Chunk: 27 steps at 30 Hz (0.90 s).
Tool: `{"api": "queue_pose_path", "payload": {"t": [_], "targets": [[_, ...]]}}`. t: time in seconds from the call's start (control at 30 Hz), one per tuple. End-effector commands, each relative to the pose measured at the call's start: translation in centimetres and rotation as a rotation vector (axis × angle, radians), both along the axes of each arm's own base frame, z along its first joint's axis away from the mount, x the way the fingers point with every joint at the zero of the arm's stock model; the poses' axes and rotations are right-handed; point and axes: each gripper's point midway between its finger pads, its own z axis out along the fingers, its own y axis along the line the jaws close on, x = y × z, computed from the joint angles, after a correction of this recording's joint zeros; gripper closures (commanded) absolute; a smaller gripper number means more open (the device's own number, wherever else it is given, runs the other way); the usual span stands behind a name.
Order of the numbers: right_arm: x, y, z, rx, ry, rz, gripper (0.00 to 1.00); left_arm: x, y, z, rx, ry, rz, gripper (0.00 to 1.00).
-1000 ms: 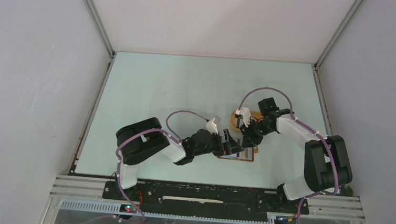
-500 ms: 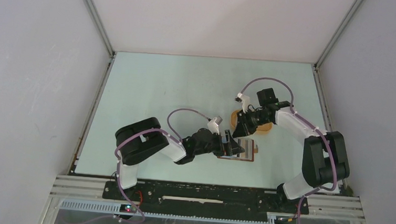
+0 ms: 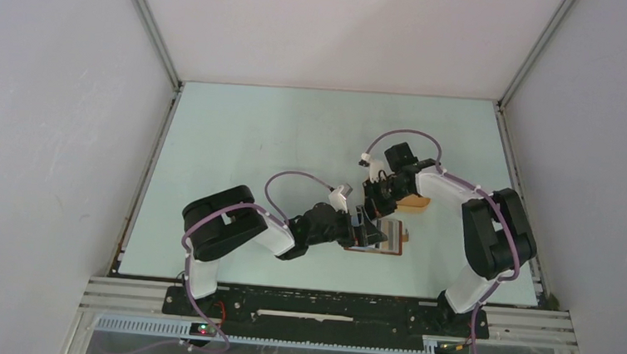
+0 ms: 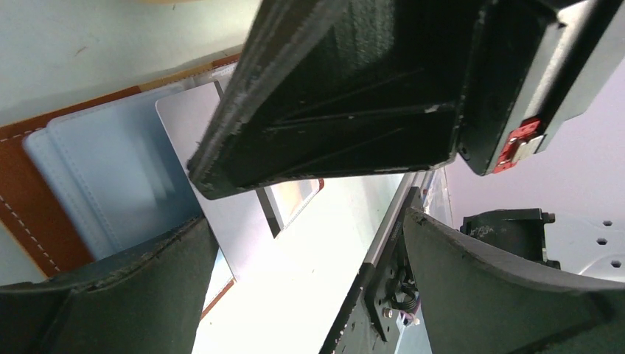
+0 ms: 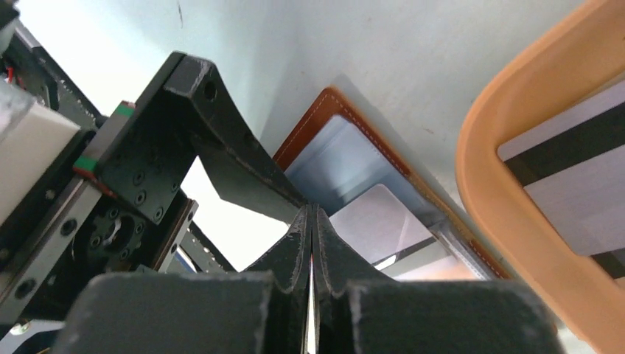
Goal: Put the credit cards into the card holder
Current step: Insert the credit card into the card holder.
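Credit cards (image 5: 578,199) lie in the orange tray (image 5: 486,199), one card (image 5: 376,221) half-tucked in the open card holder (image 3: 387,239) by the worktop's (image 3: 253,156) near edge. Right gripper (image 5: 311,215), pinched shut, hovers over it; left gripper (image 3: 364,229) gapes alongside. A skewed push could slide the holder.

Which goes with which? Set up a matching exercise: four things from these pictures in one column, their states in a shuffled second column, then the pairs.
1. left claw
2. right claw
3. card holder
4. orange tray

a. holds a striped card
b. closed, fingers pressed together
c. wide open
d. reddish-brown leather, with a pale card lying on it

Pairs: 1-c, 2-b, 3-d, 4-a
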Motion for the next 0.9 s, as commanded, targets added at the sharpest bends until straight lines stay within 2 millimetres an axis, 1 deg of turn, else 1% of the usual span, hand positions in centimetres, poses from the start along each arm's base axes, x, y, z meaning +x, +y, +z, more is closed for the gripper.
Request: {"api": "queue_pose_path", "payload": {"t": [0.0,0.27,0.5,0.87], "targets": [[2.0,1.1,0.5,-0.03,-0.053,-0.044,0.98,0.3,0.3,-1.2,0.052,-0.008,0.001,0.0],[2.6,1.2,-0.6,-0.099,-0.072,-0.095,1.0,0.3,0.1,-1.1,0.05,-0.008,0.0,0.0],[1.8,2.0,-1.5,-0.141,-0.078,-0.064,1.0,0.3,0.0,-0.9,0.043,-0.012,0.001,0.0],[1.7,0.4,-2.8,-0.257,-0.102,-0.05,1.0,0.3,0.0,-0.9,0.043,-0.013,0.003,0.0]]}}
